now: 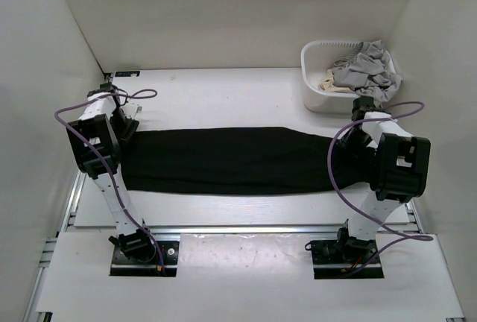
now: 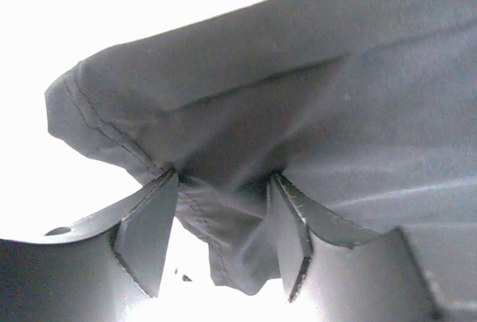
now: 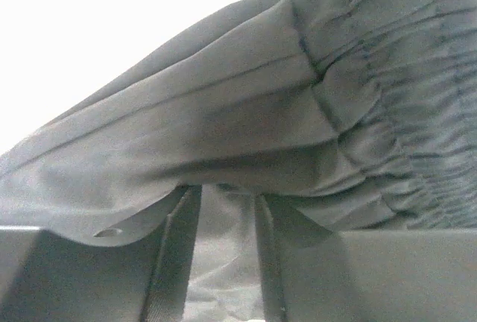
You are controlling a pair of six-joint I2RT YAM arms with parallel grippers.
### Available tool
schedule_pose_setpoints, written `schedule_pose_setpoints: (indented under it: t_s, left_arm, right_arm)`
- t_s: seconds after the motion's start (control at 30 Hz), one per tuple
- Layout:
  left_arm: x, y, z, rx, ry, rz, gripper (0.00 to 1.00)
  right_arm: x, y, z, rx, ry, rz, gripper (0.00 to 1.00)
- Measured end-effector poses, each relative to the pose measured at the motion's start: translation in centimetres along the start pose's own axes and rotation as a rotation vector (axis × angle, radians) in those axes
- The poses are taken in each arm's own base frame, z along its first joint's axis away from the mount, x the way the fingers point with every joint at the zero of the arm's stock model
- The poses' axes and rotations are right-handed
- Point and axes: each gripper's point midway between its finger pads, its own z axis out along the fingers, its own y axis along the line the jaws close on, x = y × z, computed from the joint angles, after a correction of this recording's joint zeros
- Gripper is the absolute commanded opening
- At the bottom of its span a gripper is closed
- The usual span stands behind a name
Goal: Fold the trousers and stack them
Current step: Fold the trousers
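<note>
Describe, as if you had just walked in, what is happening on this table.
Two robot arms are over a pair of black trousers stretched out across the table. The left gripper is open over the hemmed leg end, and the right gripper is part open near the elastic waistband end. The trousers lie full length, not yet folded across. A white basket at the far right corner holds grey clothes.

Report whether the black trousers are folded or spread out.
Spread lengthwise: the black trousers stretch across the table, hem under the left fingers, elastic waistband beside the right fingers.
</note>
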Motion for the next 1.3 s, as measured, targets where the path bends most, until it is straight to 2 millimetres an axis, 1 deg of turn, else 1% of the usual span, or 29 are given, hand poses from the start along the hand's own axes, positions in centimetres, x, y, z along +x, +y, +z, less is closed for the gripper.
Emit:
schedule_pose_setpoints:
  t_s: [0.03, 0.07, 0.13, 0.17, 0.23, 0.33, 0.37, 0.4, 0.47, 0.5, 0.53, 0.6, 0.67, 0.7, 0.77, 0.87, 0.9, 0.97, 1.0, 1.03, 1.07, 1.13, 1.23, 1.3]
  left_arm:
    - [0.0, -0.2, -0.1, 0.011, -0.003, -0.004, 0.68]
    - [0.1, -0.4, -0.2, 0.021, -0.001, -0.007, 0.68]
    - [0.5, -0.8, -0.5, 0.041, 0.009, -0.018, 0.71]
    - [0.7, -0.9, -0.9, 0.045, 0.011, -0.023, 0.73]
    - [1.2, -0.8, -2.1, 0.044, 0.006, -0.046, 0.74]
    - [1.9, -0.3, -5.0, 0.032, -0.040, -0.093, 0.74]
    - [2.3, 0.1, -6.0, 0.026, -0.059, -0.117, 0.74]
    - [3.1, 0.4, -6.9, 0.017, -0.076, -0.144, 0.74]
    - [5.3, 0.5, -7.8, 0.011, -0.082, -0.191, 0.74]
    - [6.7, 0.2, -7.6, 0.016, -0.069, -0.214, 0.74]
    - [8.2, -0.2, -7.2, 0.024, -0.046, -0.237, 0.74]
    - [10.9, -1.3, -5.5, 0.059, 0.028, -0.265, 0.73]
    - [12.4, -2.2, -3.8, 0.093, 0.092, -0.269, 0.72]
    - [12.6, -2.4, -3.3, 0.101, 0.109, -0.268, 0.72]
    - [12.4, -2.3, -2.7, 0.102, 0.111, -0.267, 0.72]
    - [11.9, -1.9, -2.5, 0.090, 0.092, -0.269, 0.63]
    - [11.8, -1.8, -2.5, 0.086, 0.086, -0.269, 0.50]
    - [11.6, -1.7, -2.4, 0.086, 0.084, -0.271, 0.34]
    - [11.6, -1.7, -2.2, 0.087, 0.084, -0.268, 0.28]
    - [11.5, -1.7, -2.0, 0.089, 0.085, -0.269, 0.17]
    - [11.5, -1.7, -1.9, 0.090, 0.088, -0.271, 0.14]
    - [11.5, -1.6, -1.6, 0.091, 0.089, -0.265, 0.14]
    - [11.4, -1.6, -1.5, 0.090, 0.087, -0.264, 0.14]
    - [11.4, -1.6, -1.5, 0.089, 0.086, -0.264, 0.14]
  right_arm:
    - [-0.5, 0.4, -0.3, -0.014, -0.014, -0.017, 0.43]
    - [-0.9, 0.8, -0.6, -0.024, -0.023, -0.032, 0.43]
    - [-1.5, 1.7, -1.5, -0.053, -0.046, -0.072, 0.47]
    - [-1.7, 2.0, -1.9, -0.066, -0.057, -0.086, 0.47]
    - [-1.9, 2.4, -3.5, -0.096, -0.084, -0.116, 0.48]
    - [-2.0, 2.1, -6.6, -0.132, -0.129, -0.132, 0.55]
    - [-2.1, 1.8, -7.6, -0.143, -0.146, -0.132, 0.60]
    - [-2.1, 1.5, -8.6, -0.154, -0.162, -0.127, 0.60]
    - [-2.2, 0.6, -10.3, -0.177, -0.186, -0.105, 0.61]
    - [-2.2, 0.1, -10.7, -0.188, -0.194, -0.089, 0.61]
    - [-2.1, -0.8, -10.7, -0.186, -0.194, -0.070, 0.61]
    - [-1.5, -2.7, -10.1, -0.171, -0.169, -0.030, 0.60]
    - [-0.6, -4.4, -9.0, -0.138, -0.123, -0.004, 0.60]
    - [0.0, -5.0, -8.5, -0.124, -0.098, -0.002, 0.60]
    - [0.9, -5.7, -7.9, -0.105, -0.063, -0.003, 0.60]
    - [1.7, -6.4, -7.2, -0.096, -0.034, -0.007, 0.60]
    - [1.9, -6.8, -6.9, -0.090, -0.024, 0.001, 0.60]
    - [2.3, -7.7, -6.3, -0.076, -0.003, 0.026, 0.60]
    - [2.6, -8.3, -5.9, -0.067, 0.010, 0.039, 0.57]
    - [2.8, -8.8, -5.7, -0.059, 0.021, 0.045, 0.57]
    - [3.0, -9.1, -5.5, -0.053, 0.027, 0.051, 0.57]
    - [3.1, -9.5, -5.4, -0.048, 0.033, 0.053, 0.57]
    - [3.2, -9.5, -5.2, -0.051, 0.034, 0.046, 0.57]
    - [3.1, -9.4, -5.1, -0.058, 0.030, 0.041, 0.49]
